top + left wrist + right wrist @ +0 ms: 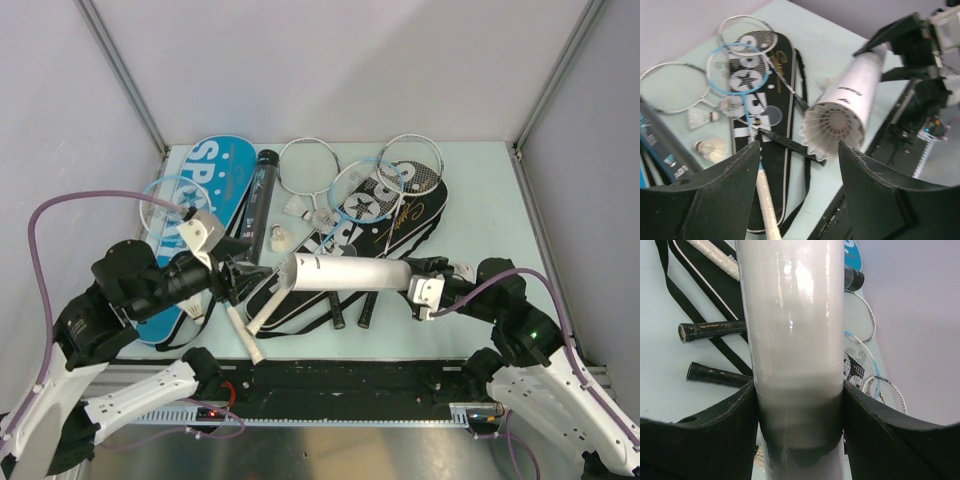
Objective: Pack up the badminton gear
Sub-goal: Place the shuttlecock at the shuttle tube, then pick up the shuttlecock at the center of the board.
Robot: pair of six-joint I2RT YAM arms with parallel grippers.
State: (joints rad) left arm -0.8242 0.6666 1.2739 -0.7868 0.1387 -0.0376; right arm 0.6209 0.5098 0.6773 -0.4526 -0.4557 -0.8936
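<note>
My right gripper (418, 282) is shut on a white shuttle tube (345, 272) and holds it level above the black racket bag (395, 215). In the right wrist view the fingers (735, 415) clamp the tube (790, 315) near its dark end. A white feather shuttlecock (832, 127) sits in the tube's open mouth, its feathers sticking out. My left gripper (799, 147) is open and empty, facing that mouth a short way off; it also shows in the top view (235, 280). Three loose shuttlecocks (283, 240) lie between the bags. A black tube (265, 200) lies by the blue SPORT bag (205, 190).
Several rackets (310, 165) lie at the back across the black bag, one with a blue frame (360, 190). A white-handled racket (245, 325) and two black handles (338, 310) lie near the front edge. Grey walls close in both sides and the back.
</note>
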